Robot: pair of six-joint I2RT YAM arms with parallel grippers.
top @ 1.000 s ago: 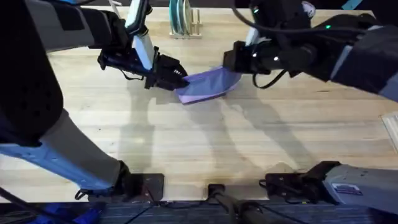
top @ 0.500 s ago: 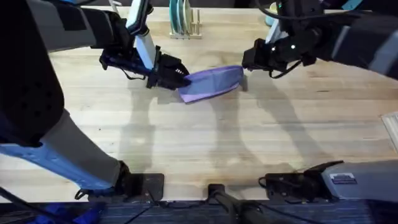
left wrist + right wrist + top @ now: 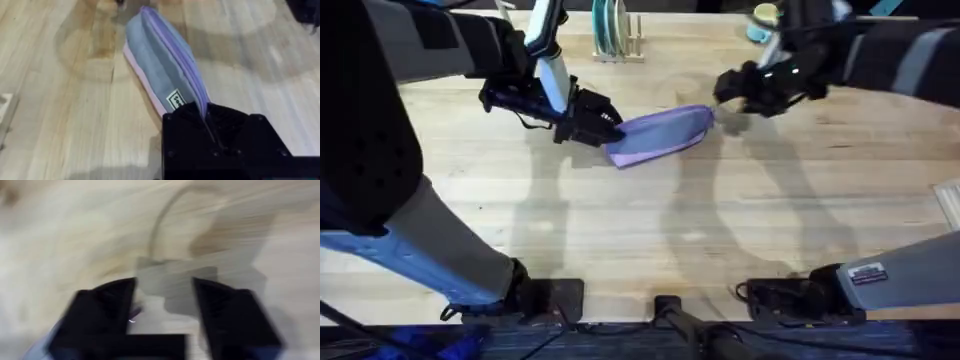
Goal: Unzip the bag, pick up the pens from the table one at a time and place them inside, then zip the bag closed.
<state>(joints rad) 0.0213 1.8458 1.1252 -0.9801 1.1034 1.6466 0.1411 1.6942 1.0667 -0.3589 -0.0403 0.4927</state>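
My left gripper (image 3: 610, 128) is clamped on the near end of the pencil pouch (image 3: 660, 134), both fingers pinched tight on the fabric where the zipper (image 3: 175, 55) runs out. The pouch lies on the butcher-block table (image 3: 650, 230) toward its far middle, lavender with a bluish-grey panel, its length running from my left fingers up toward my right gripper (image 3: 722, 92). The zipper looks drawn closed along all the length I can see from my left wrist.

My right gripper hovers just beyond the pouch's far end, apart from the fabric, its two black fingers (image 3: 107, 310) spread with bare wood between them.

At the far edge of the table stands a small wooden rack (image 3: 616, 42) holding upright plates, behind my left arm. Farther along that edge, beyond my right arm, sits a small yellow and teal thing (image 3: 761, 20) I cannot make out. Nothing lies between the grippers but the pouch itself.

A small white label (image 3: 176, 100) is sewn on the grey panel near my left fingers; its dark print is too small to read.
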